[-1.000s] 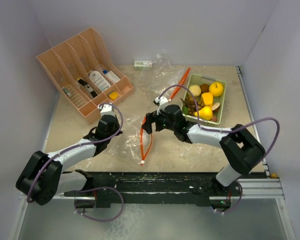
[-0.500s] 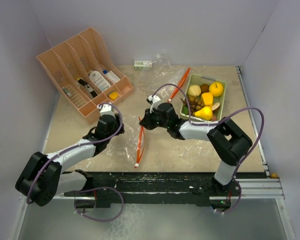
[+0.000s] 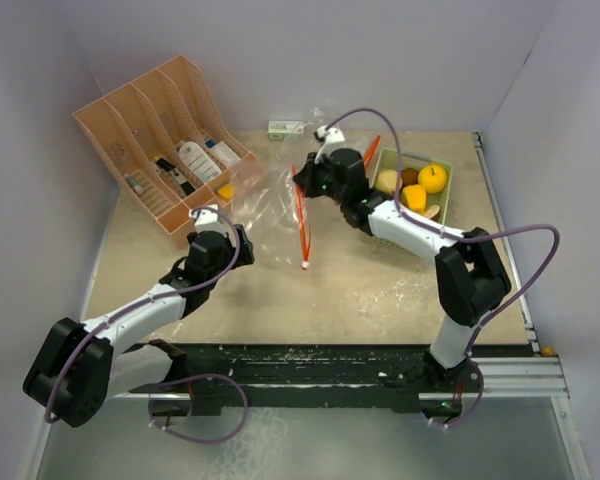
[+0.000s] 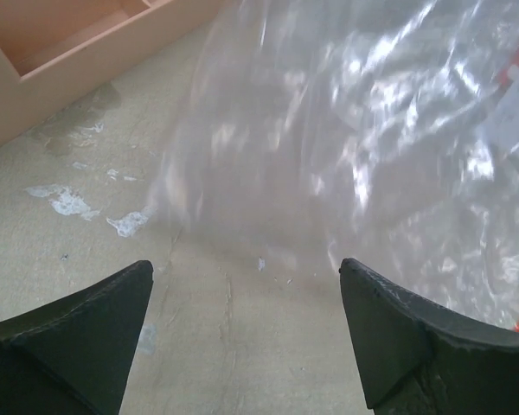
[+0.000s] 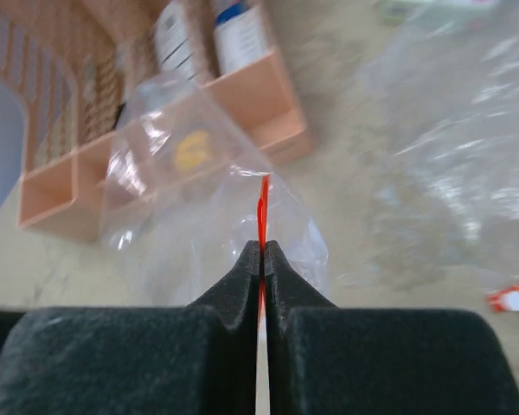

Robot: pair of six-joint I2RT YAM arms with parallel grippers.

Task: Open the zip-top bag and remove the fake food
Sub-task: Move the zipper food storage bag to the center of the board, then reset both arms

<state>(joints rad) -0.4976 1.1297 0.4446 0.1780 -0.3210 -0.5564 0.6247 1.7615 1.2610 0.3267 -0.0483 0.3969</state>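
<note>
The right pincer is clamped on the orange zip strip of the zip-top bag. The left pincer stands apart, low over the surface, near the bag. The fake food lies in the green basket.

- We look down on a beige, stone-patterned bench, its surface marked with white flecks.
- A pale lilac-grey back wall, left wall and right wall enclose it.
- Soft, even light; a metal rail lines the bench's right edge.
</note>
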